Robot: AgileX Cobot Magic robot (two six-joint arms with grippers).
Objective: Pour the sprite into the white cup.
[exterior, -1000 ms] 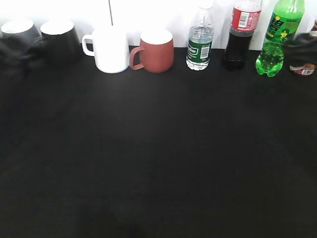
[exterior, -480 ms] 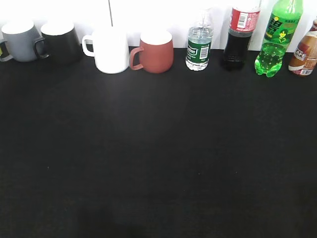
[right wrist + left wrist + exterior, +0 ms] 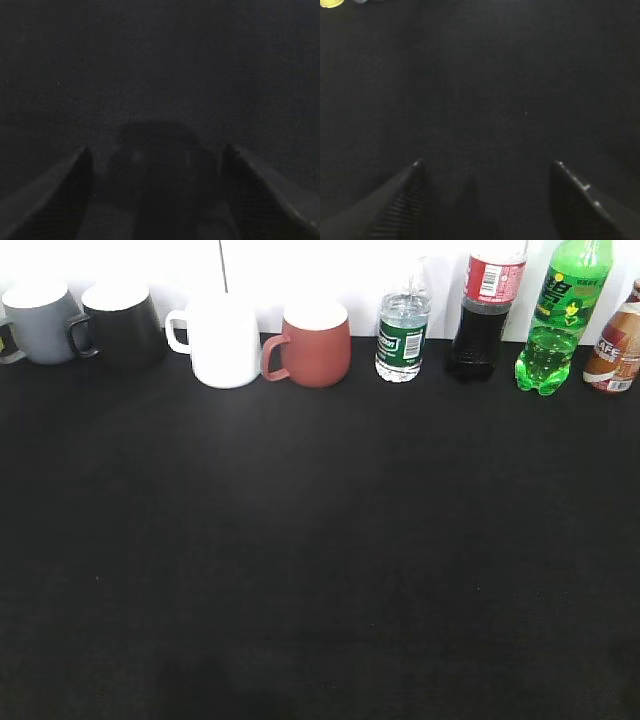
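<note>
The sprite, a tall bright green bottle, stands upright at the back right of the black table. The white cup stands at the back left of centre, its handle to the left. Neither gripper shows in the exterior view. In the left wrist view my left gripper is open and empty over bare black cloth. In the right wrist view my right gripper is open and empty over black cloth, with its shadow between the fingers.
Along the back edge stand a grey mug, a black mug, a reddish-brown mug, a small clear water bottle, a dark cola bottle and a brown drink bottle. A white wall rises behind them.
One second ago dark blurred shapes covered the grey mug at far left and the brown bottle at far right. They have withdrawn, and both objects now show fully.
</note>
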